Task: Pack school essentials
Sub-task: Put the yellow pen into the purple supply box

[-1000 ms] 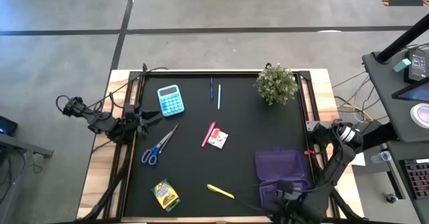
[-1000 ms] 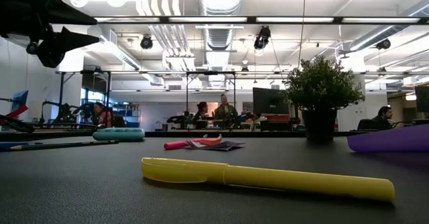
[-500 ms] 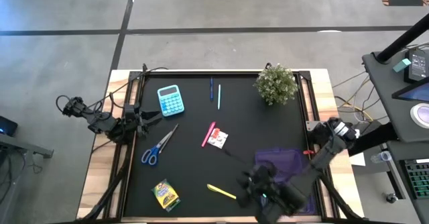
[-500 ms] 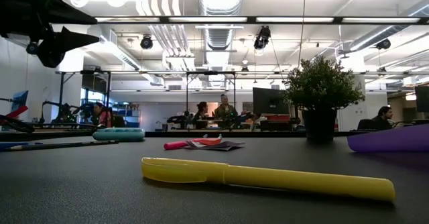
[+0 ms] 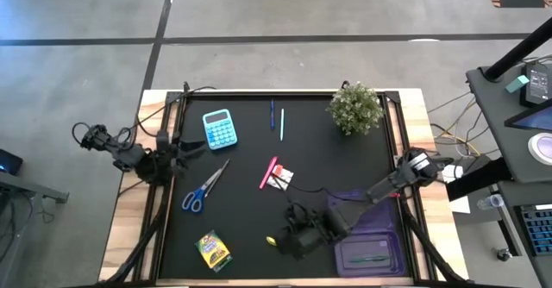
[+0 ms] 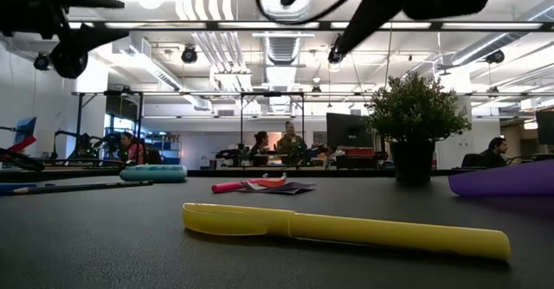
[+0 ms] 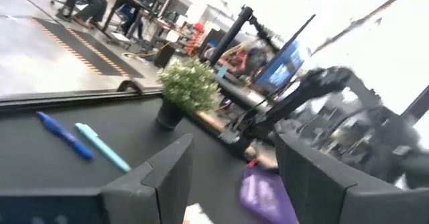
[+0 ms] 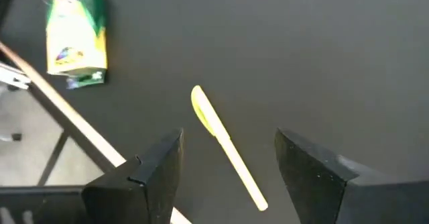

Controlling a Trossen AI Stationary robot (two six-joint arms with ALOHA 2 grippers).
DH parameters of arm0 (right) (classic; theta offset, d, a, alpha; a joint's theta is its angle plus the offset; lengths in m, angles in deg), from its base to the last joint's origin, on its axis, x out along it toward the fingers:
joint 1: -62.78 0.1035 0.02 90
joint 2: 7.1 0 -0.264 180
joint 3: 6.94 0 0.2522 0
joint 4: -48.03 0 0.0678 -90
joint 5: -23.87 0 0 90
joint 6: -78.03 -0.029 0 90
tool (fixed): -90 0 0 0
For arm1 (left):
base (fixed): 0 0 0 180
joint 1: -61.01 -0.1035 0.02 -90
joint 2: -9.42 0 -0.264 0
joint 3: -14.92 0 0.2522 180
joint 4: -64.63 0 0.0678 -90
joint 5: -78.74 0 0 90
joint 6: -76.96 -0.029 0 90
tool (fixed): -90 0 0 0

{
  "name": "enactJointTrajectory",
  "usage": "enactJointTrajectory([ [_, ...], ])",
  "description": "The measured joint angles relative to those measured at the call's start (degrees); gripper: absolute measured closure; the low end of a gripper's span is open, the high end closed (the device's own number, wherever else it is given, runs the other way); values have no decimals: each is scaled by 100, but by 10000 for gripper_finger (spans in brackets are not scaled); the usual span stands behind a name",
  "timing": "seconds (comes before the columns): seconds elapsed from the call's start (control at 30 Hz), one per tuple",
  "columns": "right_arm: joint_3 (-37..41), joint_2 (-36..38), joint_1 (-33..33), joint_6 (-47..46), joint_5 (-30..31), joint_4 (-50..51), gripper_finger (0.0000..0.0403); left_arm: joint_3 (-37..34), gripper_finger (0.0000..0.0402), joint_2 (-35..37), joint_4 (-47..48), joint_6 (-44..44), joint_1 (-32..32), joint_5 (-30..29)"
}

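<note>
My right gripper [image 8: 228,135] is open and hangs above the yellow marker [image 8: 224,147], which lies flat on the black table between the fingers' lines in the right wrist view. In the high view this gripper [image 5: 289,236] is near the table's near edge, the marker [image 5: 272,240] just to its left. The low view shows the marker [image 6: 346,228] on the table with the gripper [image 6: 372,3] well above it. The crayon box [image 5: 213,249] lies to the left, the blue-handled scissors [image 5: 204,189] farther up. My left gripper [image 5: 185,150] waits open at the left edge.
A pink marker [image 5: 268,172] and the white-and-red packet [image 5: 280,178] lie mid-table. Two blue pens [image 5: 276,118] and a blue calculator [image 5: 218,128] lie toward the far edge. The potted plant [image 5: 355,107] stands at the far right corner. The purple case [image 5: 371,253] sits at the near right.
My right arm has swung from the near right corner, over the purple case, toward the table's left. It now hangs over the yellow marker and shows at the top of the low view. The things on the table have stayed where they were.
</note>
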Motion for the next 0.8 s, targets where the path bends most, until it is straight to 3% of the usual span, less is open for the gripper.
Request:
enactJointTrajectory([
  [0.33,-482,-936,-100,937,-910,-435,191,0,207,-7,-592,183,0,2036],
  [0.5,-1103,-1461,-100,1409,-998,-192,191,2,207,-1,-816,166,0,2187],
  [0.8,-2576,-2465,-100,2471,-1051,1331,191,2,207,1,-868,163,1,2233],
])
